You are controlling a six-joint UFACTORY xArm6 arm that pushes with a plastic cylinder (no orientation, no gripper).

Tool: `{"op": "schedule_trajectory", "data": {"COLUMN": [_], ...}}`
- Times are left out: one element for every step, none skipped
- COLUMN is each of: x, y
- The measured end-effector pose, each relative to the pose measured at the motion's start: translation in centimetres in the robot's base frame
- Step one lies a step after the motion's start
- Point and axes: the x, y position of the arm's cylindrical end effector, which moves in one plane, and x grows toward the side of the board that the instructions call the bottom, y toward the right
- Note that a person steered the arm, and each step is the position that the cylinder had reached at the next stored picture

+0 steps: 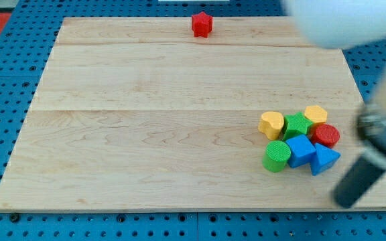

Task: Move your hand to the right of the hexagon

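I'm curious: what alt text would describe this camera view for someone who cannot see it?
My tip is moving near the wooden board's lower right edge, right of a cluster of seven blocks: yellow, yellow hexagon, green, red cylinder, green cylinder, two blue. A red block sits alone at the view's top.

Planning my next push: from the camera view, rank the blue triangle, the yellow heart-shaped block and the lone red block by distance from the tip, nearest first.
Measured from my tip, at the view's bottom right:
1. Blue triangle, the cluster's lower right, just up-left of my tip.
2. Yellow heart-shaped block, the cluster's left end.
3. Red block, alone at the view's top edge.
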Motion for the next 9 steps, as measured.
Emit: {"op": "schedule_trajectory", "data": {"x": [-5.4,-13.9,-18.8,-19.4,-18.2,-18.1,-18.0,-17.6,-16.4], "y": [5.6,5.7,5.8,5.8,5.8,5.8,5.8,5.4,5.4]}}
